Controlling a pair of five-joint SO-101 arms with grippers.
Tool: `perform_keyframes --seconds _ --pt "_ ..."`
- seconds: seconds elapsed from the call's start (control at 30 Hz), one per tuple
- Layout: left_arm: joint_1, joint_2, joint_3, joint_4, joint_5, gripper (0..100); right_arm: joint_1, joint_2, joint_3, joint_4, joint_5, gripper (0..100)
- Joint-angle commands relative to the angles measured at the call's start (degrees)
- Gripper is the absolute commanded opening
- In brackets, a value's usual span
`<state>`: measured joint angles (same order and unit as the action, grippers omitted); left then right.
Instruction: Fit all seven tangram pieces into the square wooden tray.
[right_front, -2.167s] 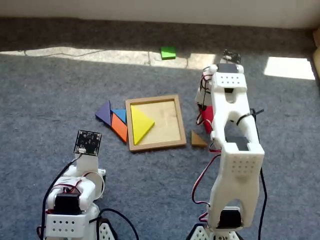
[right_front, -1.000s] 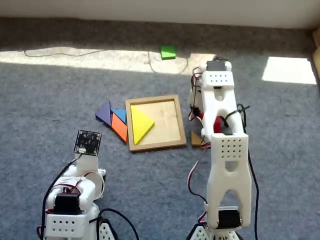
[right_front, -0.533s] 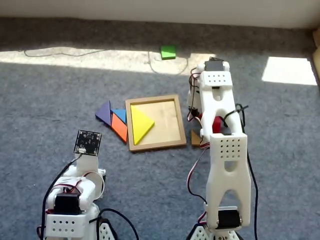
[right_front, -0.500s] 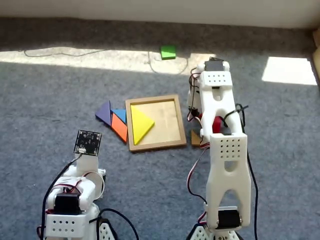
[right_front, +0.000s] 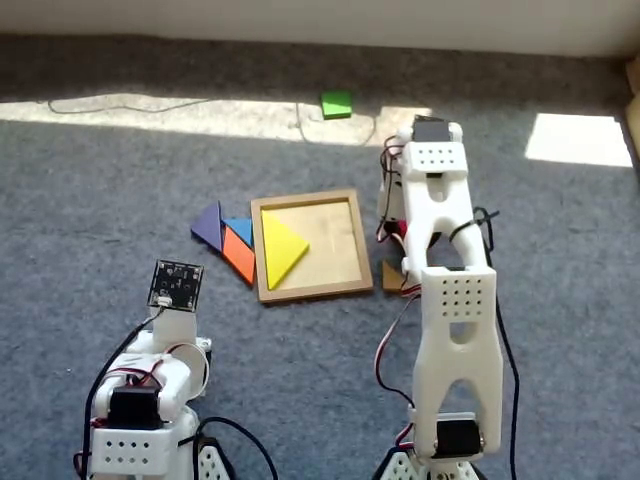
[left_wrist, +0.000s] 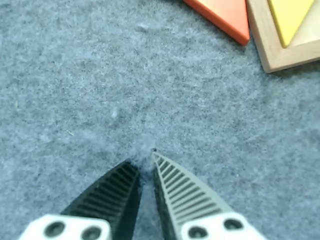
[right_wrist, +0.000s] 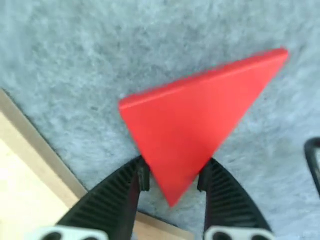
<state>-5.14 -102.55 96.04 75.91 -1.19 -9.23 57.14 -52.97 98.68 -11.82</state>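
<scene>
- Right gripper (right_wrist: 172, 176) pinched one corner of the flat, smooth red triangle (right_wrist: 195, 125), which lay on fuzzy grey carpet (right_front: 120, 170) just beside the wooden tray (right_front: 305, 292) rim.
- Left gripper (left_wrist: 146, 167) was nearly closed over the carpet, ribbed fingers (left_wrist: 182, 192) empty.
- Yellow triangle (right_front: 280, 248) lay flat in the tray.
- Since the earliest frame, the right arm had swung towards the tray, covering the red piece.

On the grey carpet (right_front: 120, 180) the wooden tray (right_front: 306, 195) lies at centre with a yellow triangle (right_front: 280, 248) in its left half. Touching its left edge is an orange piece (right_front: 238, 254), with a blue piece (right_front: 239, 229) and a purple triangle (right_front: 208, 225) beside it. The right arm (right_front: 445, 230) stretches out right of the tray, above a brown triangle (right_front: 391, 277) and a red piece (right_front: 403, 236). A green block (right_front: 337, 104) sits far off.
</scene>
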Motion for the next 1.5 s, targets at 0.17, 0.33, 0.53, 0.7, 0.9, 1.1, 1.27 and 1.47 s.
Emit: perform_keyframes --seconds 0.17,0.33,0.53,0.7,0.9,1.1,1.27,1.47 --pt "-0.5 -1.3 1.2 0.2 -0.2 1 0.0 -1.2 -5.1 0.9 1.4 12.9" --pt "-0.5 -1.3 1.2 0.2 -0.2 1 0.0 -1.2 -15.9 2.3 1.4 12.9" --pt "-0.5 -1.3 1.2 0.2 -0.2 1 0.0 -0.6 -23.4 2.2 1.4 12.8" --pt "-0.5 -1.3 1.2 0.2 -0.2 1 0.0 -0.5 -25.1 -0.2 1.4 12.8" --pt "-0.5 -1.3 1.2 0.2 -0.2 1 0.7 0.6 -24.1 -10.6 1.7 13.0" --pt "-0.5 -1.3 1.2 0.2 -0.2 1 2.3 7.2 -24.1 -18.9 1.8 12.8" --pt "-0.5 -1.3 1.2 0.2 -0.2 1 4.0 11.8 -24.2 -17.8 1.8 12.8" --pt "-0.5 -1.3 1.2 0.2 -0.2 1 5.0 11.6 -26.4 0.2 6.8 12.8"
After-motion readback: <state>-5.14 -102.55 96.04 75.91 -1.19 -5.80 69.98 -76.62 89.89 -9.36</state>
